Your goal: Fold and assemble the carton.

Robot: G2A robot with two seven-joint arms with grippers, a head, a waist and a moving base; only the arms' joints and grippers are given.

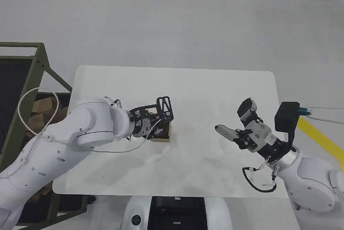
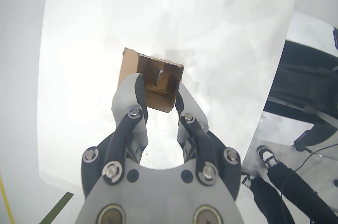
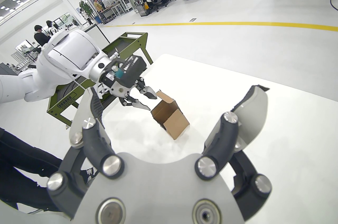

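Note:
A small brown carton (image 1: 159,137) stands on the white table (image 1: 218,86), left of the middle. Its top is open and one flap stands up (image 3: 163,96); folded bottom flaps show inside (image 2: 159,82). My left gripper (image 1: 165,115) hangs open just above the carton's rim. In the left wrist view its fingertips (image 2: 138,77) sit either side of the carton's near wall. From the right wrist view the left gripper (image 3: 146,99) is beside the raised flap, and I cannot tell whether it touches. My right gripper (image 1: 235,119) is held open over the table's right part, well away from the carton (image 3: 171,118).
A green metal cart (image 1: 22,63) holding cardboard pieces (image 1: 42,112) stands off the table's left edge. A yellow line (image 1: 318,135) runs along the floor at the right. Bare tabletop lies between the carton and my right gripper (image 3: 174,93).

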